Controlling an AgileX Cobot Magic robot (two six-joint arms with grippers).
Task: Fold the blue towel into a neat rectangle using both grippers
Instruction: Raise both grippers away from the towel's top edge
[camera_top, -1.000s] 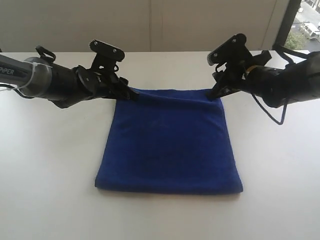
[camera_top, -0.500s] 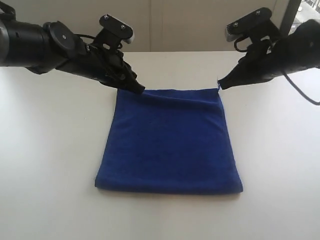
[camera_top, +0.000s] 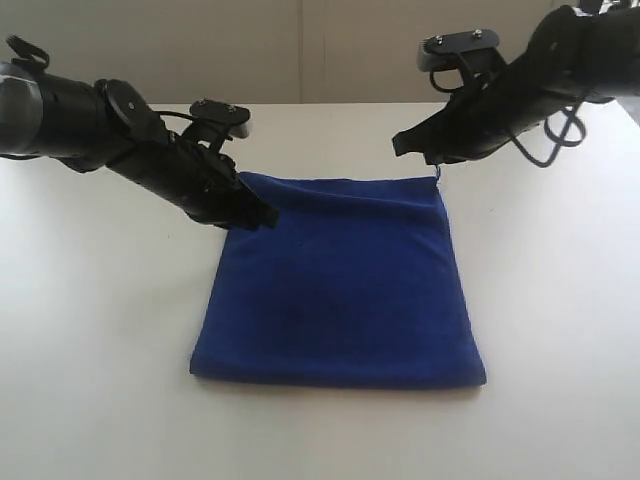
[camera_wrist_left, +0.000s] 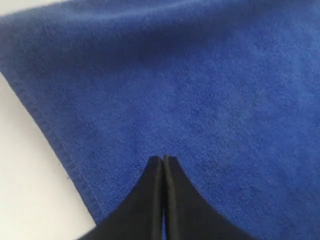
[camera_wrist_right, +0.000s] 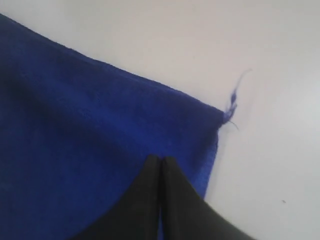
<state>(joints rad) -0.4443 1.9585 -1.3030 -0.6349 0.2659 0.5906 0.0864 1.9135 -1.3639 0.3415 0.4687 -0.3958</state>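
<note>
The blue towel (camera_top: 338, 285) lies flat on the white table as a folded rectangle, its far edge slightly rumpled. My left gripper (camera_top: 266, 216) is shut and empty. Its tip is low over the towel's far left part, just inside the hem (camera_wrist_left: 47, 127), and the left wrist view shows it (camera_wrist_left: 163, 159) with blue cloth (camera_wrist_left: 200, 90) beneath. My right gripper (camera_top: 399, 144) is also shut and empty, held in the air above the far right corner. The right wrist view has it (camera_wrist_right: 161, 160) over that corner (camera_wrist_right: 212, 117), where a loose thread (camera_wrist_right: 233, 100) sticks out.
The white table (camera_top: 100, 350) spreads out on all sides of the towel. A pale wall (camera_top: 300, 50) runs behind the table's far edge. Black cables (camera_top: 560, 125) loop off the right arm.
Both grippers were at the towel's far corners with jaws apart and have since shut on nothing. The left one slid forward over the towel. The right one mainly turned in place.
</note>
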